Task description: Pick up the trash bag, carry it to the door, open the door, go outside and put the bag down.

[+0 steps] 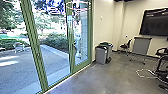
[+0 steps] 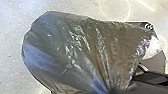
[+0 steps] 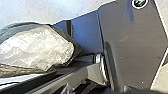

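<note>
Turn gently toward the green-framed glass doors at left, so the trash bag, pinched by its gathered end in your left gripper, doesn't swing against the base; you cannot tell how your right gripper's jaws stand.

The plate is dark grey, flat and angular, with a round, pale-rimmed fitting. The adjacent jointed bar is grey and black.
</note>
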You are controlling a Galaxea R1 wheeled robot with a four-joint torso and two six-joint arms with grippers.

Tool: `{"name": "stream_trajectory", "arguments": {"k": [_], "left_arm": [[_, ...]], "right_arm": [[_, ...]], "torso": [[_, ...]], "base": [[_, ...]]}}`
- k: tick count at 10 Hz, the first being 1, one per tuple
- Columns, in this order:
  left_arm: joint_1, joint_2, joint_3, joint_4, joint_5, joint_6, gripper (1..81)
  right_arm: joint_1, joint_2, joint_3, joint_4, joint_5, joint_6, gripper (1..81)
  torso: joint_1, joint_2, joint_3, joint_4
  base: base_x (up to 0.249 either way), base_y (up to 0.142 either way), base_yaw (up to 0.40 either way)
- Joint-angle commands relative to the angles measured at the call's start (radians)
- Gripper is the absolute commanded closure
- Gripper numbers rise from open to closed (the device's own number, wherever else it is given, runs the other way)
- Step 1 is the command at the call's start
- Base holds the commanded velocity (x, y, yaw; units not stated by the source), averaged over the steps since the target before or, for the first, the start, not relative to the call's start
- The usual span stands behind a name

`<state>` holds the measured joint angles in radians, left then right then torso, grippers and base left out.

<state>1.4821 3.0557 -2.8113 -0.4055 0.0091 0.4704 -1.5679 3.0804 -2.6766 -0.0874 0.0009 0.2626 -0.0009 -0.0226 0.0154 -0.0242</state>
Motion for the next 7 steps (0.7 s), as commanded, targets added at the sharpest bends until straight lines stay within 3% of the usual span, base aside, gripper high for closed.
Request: {"name": "stream_trajectory", "arguments": {"k": [1, 2, 3, 7], "left_arm": [[-0.062, -0.001, -0.004, 0.011, 0.060, 0.005, 81.1], [-0.061, -0.001, -0.004, 0.011, 0.060, 0.005, 81.1], [-0.061, -0.001, -0.004, 0.011, 0.060, 0.005, 81.1], [-0.061, 0.000, -0.004, 0.011, 0.060, 0.005, 81.1]], "right_arm": [[0.053, 0.007, 0.009, -0.009, -0.051, 0.000, 1.0], [0.053, 0.007, 0.009, -0.009, -0.051, 0.000, 1.0], [0.053, 0.007, 0.009, -0.009, -0.051, 0.000, 1.0], [0.053, 0.005, 0.009, -0.009, -0.051, 0.000, 1.0]], "torso": [[0.001, 0.000, -0.048, 0.000], [0.001, 0.000, -0.023, 0.000], [0.001, 0.000, -0.046, 0.000], [0.001, 0.001, -0.059, 0.000]], "base": [[0.152, 0.000, 0.000], [0.152, 0.000, 0.000], [0.152, 0.000, 0.000], [0.152, 0.000, 0.000]]}}
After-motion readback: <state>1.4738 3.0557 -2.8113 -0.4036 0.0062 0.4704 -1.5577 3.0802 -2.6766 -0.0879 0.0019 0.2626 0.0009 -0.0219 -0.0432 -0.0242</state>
